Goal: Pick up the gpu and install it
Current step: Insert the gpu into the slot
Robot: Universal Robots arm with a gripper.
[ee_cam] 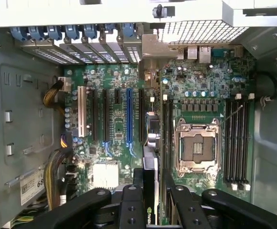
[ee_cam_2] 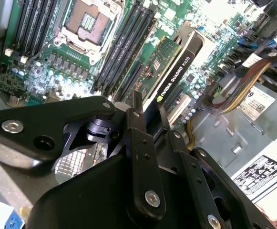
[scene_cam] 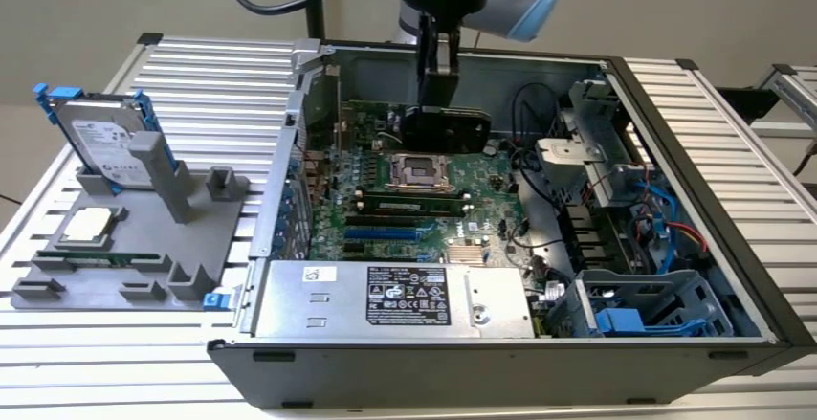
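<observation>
Claw [ee_cam_2: 150,112] fingers are clamped on the gpu [ee_cam_2: 174,62], which is held on edge by its upper rim, above the motherboard [scene_cam: 408,195] inside the open computer case [scene_cam: 715,276]. In the exterior view the card [scene_cam: 447,128] is seen hanging below the arm, over the far part of the board, just beyond the empty processor socket [scene_cam: 418,171]. It appears to be kept upright so that its contact edge faces down toward the board, as a slot would require. In the second wrist view the black shroud and the green board face are both seen, pinched between the two fingers [ee_cam_2: 137,107]. In the first wrist view the card's thin top edge [ee_cam: 150,191] runs between the finger links, and the long blue expansion slot [ee_cam: 128,117] lies beside that line, not under it; the card is judged not yet seated. On the exterior view's left, a grey holder [scene_cam: 128,248] rests on the slatted worktop [scene_cam: 191,66], with the hard drive [scene_cam: 96,133] standing in it, well apart from the case.
</observation>
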